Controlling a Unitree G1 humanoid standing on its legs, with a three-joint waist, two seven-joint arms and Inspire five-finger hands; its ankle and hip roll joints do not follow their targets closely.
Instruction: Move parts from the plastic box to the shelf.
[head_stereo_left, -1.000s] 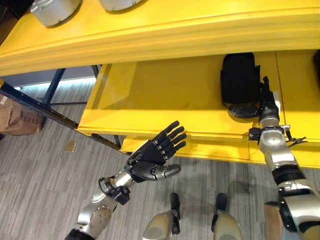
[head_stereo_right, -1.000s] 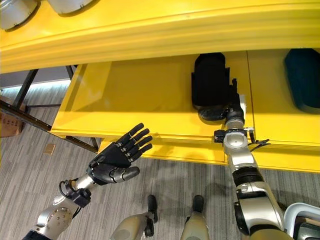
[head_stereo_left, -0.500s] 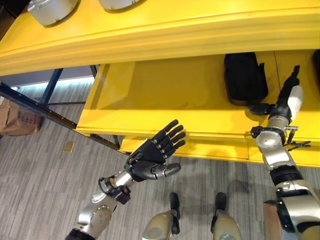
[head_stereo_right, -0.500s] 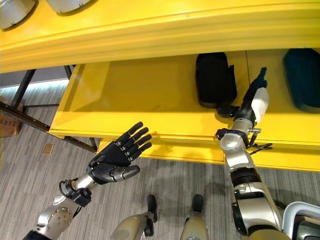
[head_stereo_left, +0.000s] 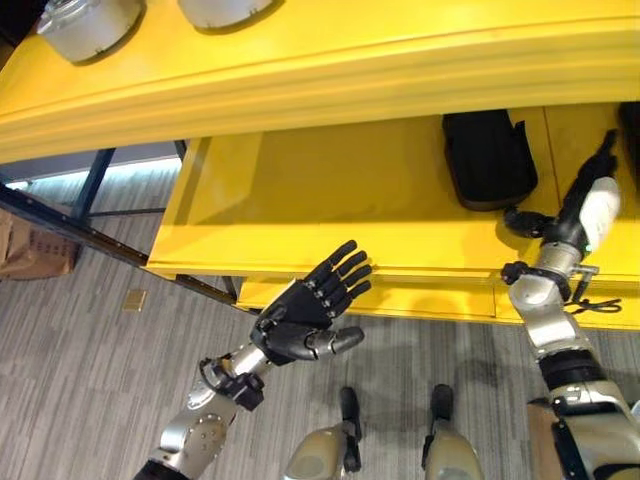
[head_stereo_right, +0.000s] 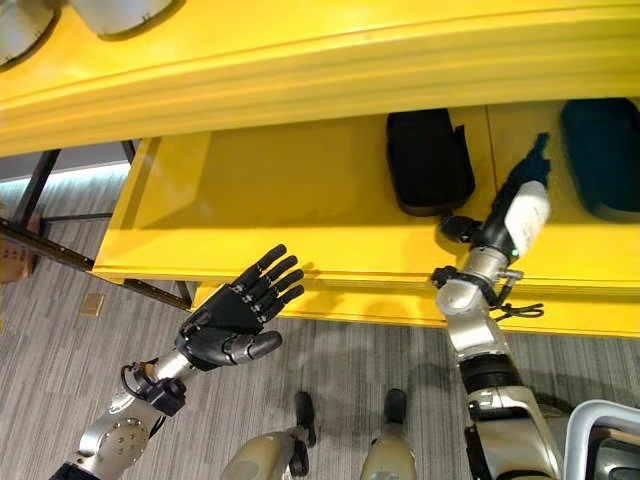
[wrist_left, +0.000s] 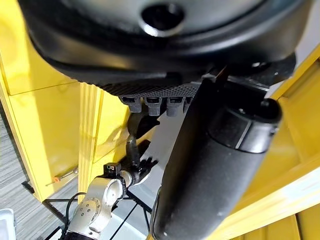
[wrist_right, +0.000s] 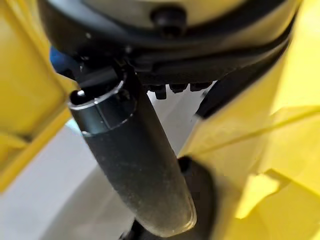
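Black part (head_stereo_left: 488, 158) lies flat on the yellow shelf (head_stereo_left: 330, 190), lower level, apart from the right hand (head_stereo_left: 585, 195). That hand stands just beside it with fingers straight, thumb out, holding nothing. Left hand (head_stereo_left: 305, 315) hovers over the floor, spread flat, also empty. Judgement: placement looks done; draw the right arm straight out, clear of the part and the upper shelf edge.

A part (head_stereo_right: 429, 162) lies on the shelf (head_stereo_right: 280, 200), right hand (head_stereo_right: 515, 205) beside it.
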